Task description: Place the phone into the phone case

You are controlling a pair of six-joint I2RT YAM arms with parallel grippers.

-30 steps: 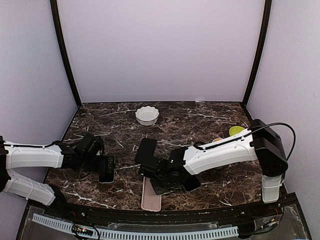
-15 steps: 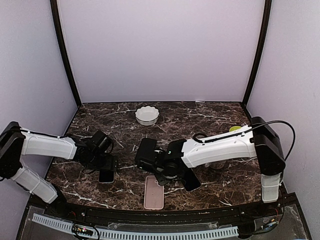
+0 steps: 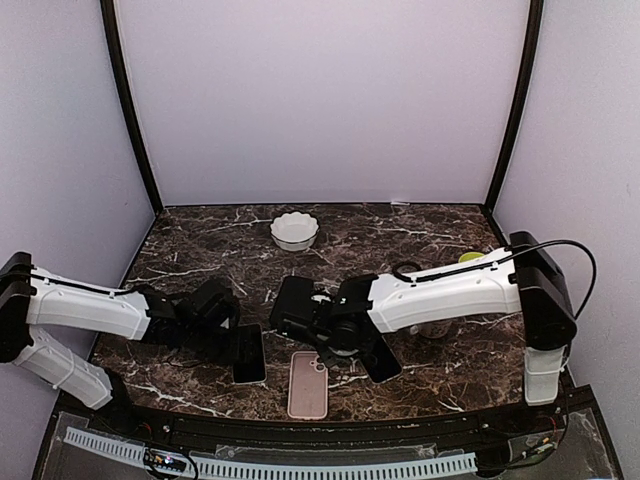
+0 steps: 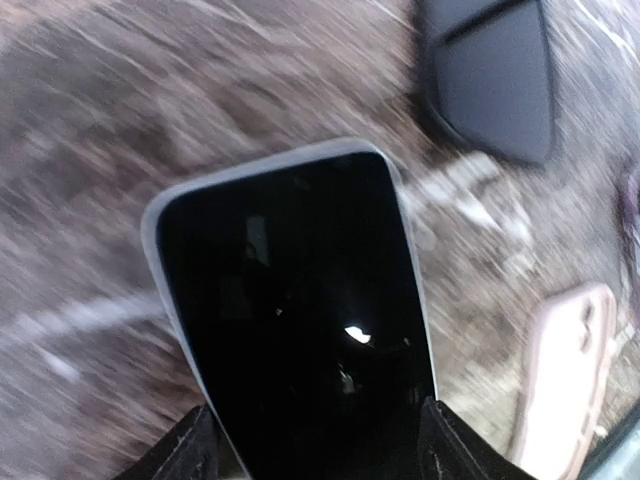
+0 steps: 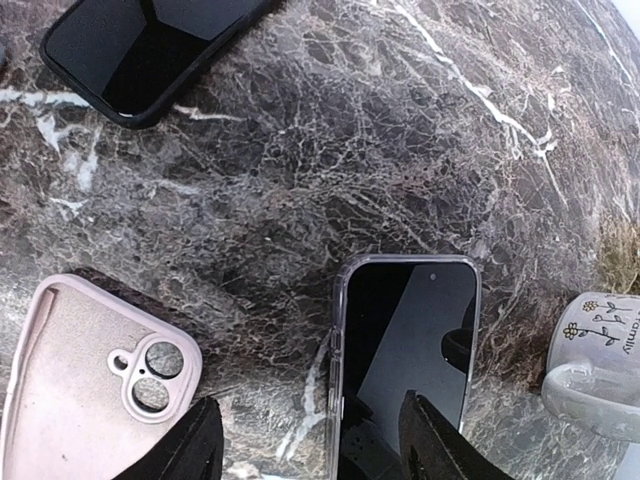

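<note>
The dark marble-patterned bench [image 3: 420,225] carries a white fluted bowl [image 3: 294,230] near its back edge. Toward the front lies a pink phone case [image 3: 307,384], its camera cutouts showing. Just right of it lies a phone in a clear case [image 5: 400,350], screen up. A black phone or case [image 3: 292,303], which one is unclear, lies behind them. A pale printed mug [image 5: 597,365] stands at the right, with a yellow-green object [image 3: 472,261] farther back.

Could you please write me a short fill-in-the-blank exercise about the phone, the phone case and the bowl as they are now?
1. The ___ gripper holds the phone.
2. The phone case lying by the near edge of the table is ___ in colour.
3. That case lies with its ___ cutout facing up.
4. The scalloped bowl at the back is ___ in colour.
Missing words: left; pink; camera; white.
</note>
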